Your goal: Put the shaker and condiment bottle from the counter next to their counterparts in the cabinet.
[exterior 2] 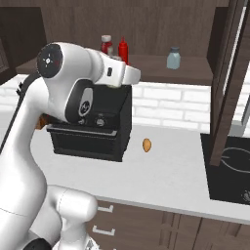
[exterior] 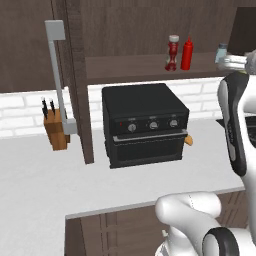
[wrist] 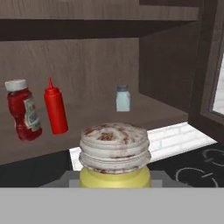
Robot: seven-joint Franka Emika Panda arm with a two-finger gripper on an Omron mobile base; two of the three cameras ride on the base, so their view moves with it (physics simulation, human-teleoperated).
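The light-grey tabletop [exterior: 40,175] is seen stretching across both base views above dark wood cupboard fronts, with white brick tiling behind it. Above it the dark brown wall cabinet [exterior: 125,30] is found open, its door [exterior: 80,100] swung out edge-on with a long grey bar handle [exterior: 56,75] on it. A black toaster oven [exterior: 145,125] is stood on the tabletop below the cabinet's shelf board [exterior: 140,67]. A black cooktop [exterior 2: 229,168] is set into the tabletop at the right of the right base view. A wooden knife block [exterior: 56,129] is placed against the wall, left of the door. A small orange-brown object [exterior 2: 147,144] is seen lying on the tabletop just beside the oven.

On the shelf the squat red condiment bottle [wrist: 24,111] is stood upright, just beside the slim red squeeze bottle [wrist: 55,109]. The pale blue shaker [wrist: 123,98] is stood well apart from them, further right.

The yellow shaker [wrist: 115,153] is held in the jaws of the gripper [wrist: 114,183], which are closed narrowly on its body; in the hand view it is seen raised in front of the shelf, off the tabletop, its mottled rounded top uppermost
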